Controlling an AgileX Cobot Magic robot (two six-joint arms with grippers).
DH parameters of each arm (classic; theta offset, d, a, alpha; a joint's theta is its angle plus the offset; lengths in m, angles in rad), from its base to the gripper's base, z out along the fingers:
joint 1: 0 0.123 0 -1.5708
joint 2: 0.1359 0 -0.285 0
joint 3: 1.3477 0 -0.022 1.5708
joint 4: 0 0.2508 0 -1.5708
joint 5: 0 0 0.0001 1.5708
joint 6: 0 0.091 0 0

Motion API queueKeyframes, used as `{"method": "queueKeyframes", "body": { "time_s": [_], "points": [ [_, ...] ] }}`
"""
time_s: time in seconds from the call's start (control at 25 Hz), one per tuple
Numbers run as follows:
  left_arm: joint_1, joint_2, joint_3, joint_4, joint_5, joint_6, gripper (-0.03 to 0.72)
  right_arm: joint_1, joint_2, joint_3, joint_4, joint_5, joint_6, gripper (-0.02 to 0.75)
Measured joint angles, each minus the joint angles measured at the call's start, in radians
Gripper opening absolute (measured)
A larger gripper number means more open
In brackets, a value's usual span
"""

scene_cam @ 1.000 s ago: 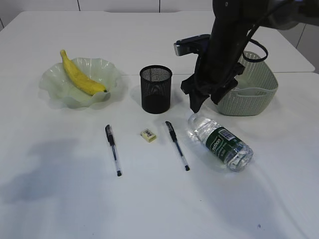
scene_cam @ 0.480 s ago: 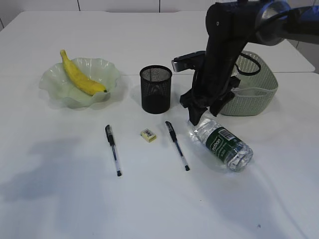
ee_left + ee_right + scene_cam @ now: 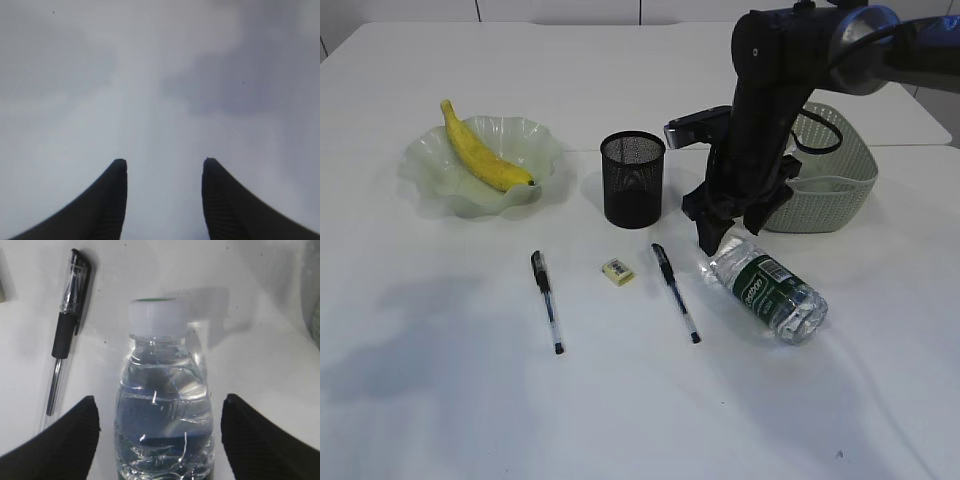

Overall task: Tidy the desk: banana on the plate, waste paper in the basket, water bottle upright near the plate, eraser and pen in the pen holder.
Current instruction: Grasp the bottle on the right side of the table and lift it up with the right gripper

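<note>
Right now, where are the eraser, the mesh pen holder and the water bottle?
eraser [image 3: 617,271]: exterior view, its top face.
pen holder [image 3: 633,190]: exterior view, front of the mesh wall.
water bottle [image 3: 165,415]: right wrist view, clear shoulder below the cap.

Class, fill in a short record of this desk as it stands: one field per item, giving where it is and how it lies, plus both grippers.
banana: on the plate
water bottle: lying on its side, front of the basket
pen holder: upright, mid-desk
eraser: on the desk, between two pens
left pen: flat on the desk
right pen: flat, beside the bottle
right gripper: open, straddling the bottle
left gripper: open, holding nothing
</note>
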Motion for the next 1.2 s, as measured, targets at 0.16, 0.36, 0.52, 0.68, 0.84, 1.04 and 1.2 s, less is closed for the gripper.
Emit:
{"method": "queueKeyframes", "body": {
  "time_s": [0.16, 0.36, 0.52, 0.68, 0.84, 1.04, 1.2],
  "points": [
    [0.000, 0.000, 0.000, 0.000, -0.005, 0.000, 0.339, 0.000, 0.000, 0.000, 0.000, 0.000, 0.000, 0.568],
    [0.000, 0.000, 0.000, 0.000, -0.013, 0.000, 0.337, 0.000, 0.000, 0.000, 0.000, 0.000, 0.000, 0.568],
    [0.000, 0.000, 0.000, 0.000, -0.015, 0.000, 0.337, 0.000, 0.000, 0.022, 0.000, -0.016, 0.000, 0.568],
    [0.000, 0.000, 0.000, 0.000, -0.017, 0.000, 0.337, 0.000, 0.000, 0.050, 0.000, -0.028, 0.000, 0.568],
    [0.000, 0.001, 0.000, 0.000, -0.017, 0.000, 0.337, 0.000, 0.000, 0.051, 0.000, -0.053, 0.000, 0.568],
    [0.000, 0.001, 0.000, 0.000, -0.019, 0.000, 0.337, 0.000, 0.018, 0.051, 0.000, -0.057, 0.000, 0.568],
    [0.000, 0.001, 0.000, 0.000, -0.019, 0.000, 0.334, 0.000, 0.034, 0.053, 0.002, -0.057, 0.000, 0.568]
  ]
}}
